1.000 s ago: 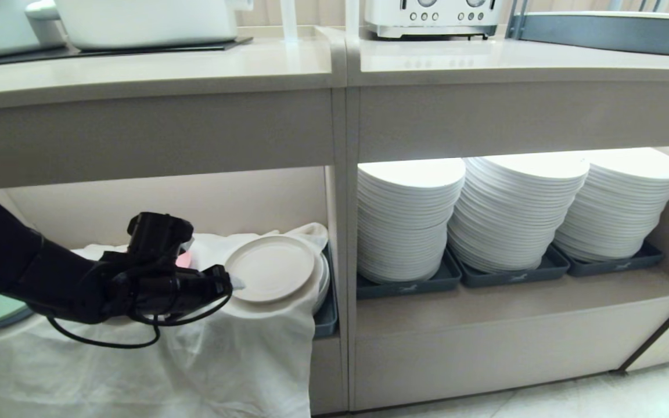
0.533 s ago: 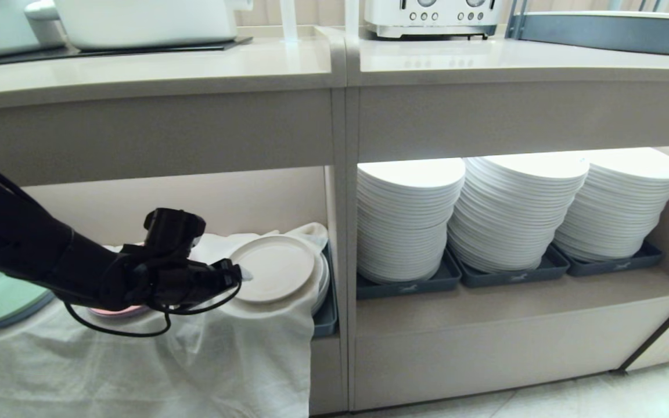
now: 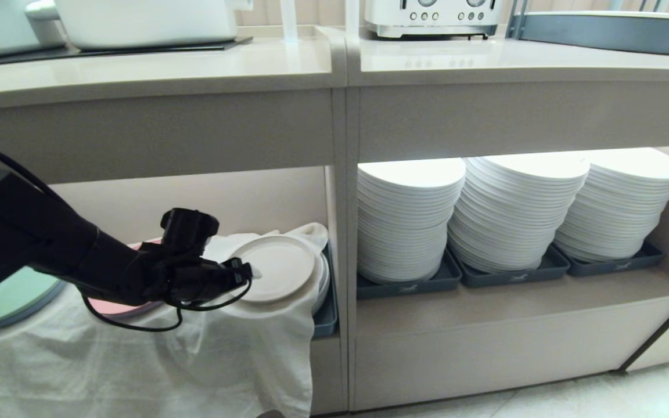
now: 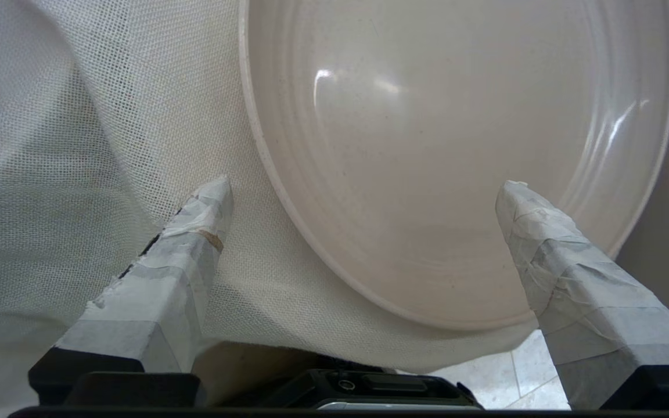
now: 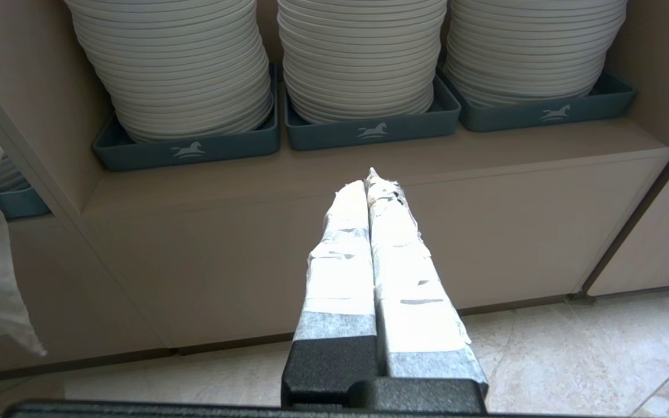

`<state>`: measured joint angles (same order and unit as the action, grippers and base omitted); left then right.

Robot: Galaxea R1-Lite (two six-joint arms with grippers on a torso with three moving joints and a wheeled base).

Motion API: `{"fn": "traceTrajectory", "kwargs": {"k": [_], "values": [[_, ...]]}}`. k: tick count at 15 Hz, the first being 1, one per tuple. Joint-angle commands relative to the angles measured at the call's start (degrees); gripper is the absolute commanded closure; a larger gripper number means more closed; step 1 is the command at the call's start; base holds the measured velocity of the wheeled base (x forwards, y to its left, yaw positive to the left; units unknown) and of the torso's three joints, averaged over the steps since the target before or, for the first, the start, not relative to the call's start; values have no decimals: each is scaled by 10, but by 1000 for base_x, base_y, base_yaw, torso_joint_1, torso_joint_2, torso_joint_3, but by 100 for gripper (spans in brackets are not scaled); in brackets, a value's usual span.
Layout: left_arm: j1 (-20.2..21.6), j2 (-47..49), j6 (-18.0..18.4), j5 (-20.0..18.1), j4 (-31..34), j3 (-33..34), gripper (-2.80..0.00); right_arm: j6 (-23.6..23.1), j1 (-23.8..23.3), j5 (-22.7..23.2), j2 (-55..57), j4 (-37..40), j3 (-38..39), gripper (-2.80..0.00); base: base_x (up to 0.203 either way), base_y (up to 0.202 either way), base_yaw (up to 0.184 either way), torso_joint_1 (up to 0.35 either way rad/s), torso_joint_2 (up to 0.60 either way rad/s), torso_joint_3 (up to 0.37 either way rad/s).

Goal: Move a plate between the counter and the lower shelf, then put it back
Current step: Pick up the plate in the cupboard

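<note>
The cream-beige plate [image 3: 279, 268] lies on the white cloth [image 3: 195, 360] in the lower shelf [image 3: 224, 200], at its right end. My left gripper [image 3: 250, 271] reaches in from the left and stands open at the plate's near-left rim. In the left wrist view the gripper [image 4: 364, 184] straddles the rim: one taped finger [image 4: 207, 215] is over the cloth, the other [image 4: 535, 232] over the plate [image 4: 456, 128]. Nothing is gripped. The counter [image 3: 166, 67] runs above. My right gripper [image 5: 369, 177] is shut and parked facing the neighbouring recess.
A pink plate [image 3: 117, 306] and a mint-green plate [image 3: 3, 299] lie left of my arm on the cloth. A dark grey tray [image 3: 327, 313] edges the shelf's right side. Tall white plate stacks [image 3: 514, 209] fill the right recess. A toaster [image 3: 433, 17] stands on the adjoining worktop.
My left arm has moved right and slightly up toward the plate, and its fingers have spread wider. The pink plate now shows more behind the arm. The plate has not moved.
</note>
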<state>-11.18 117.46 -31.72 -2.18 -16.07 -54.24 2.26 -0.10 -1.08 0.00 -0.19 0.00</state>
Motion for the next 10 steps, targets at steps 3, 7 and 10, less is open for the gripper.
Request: {"fn": "traceTrajectory", "kwargs": {"k": [3,7,10], "values": [[0,13,-2,4,-2,-12,-280,0,0,0,0,0,0,0,0,0,0,0,0,0],[-1,24,-2,9,-1,-30,-280,0,0,0,0,0,0,0,0,0,0,0,0,0],[-1,29,-2,10,-1,-34,-280,0,0,0,0,0,0,0,0,0,0,0,0,0]]}}
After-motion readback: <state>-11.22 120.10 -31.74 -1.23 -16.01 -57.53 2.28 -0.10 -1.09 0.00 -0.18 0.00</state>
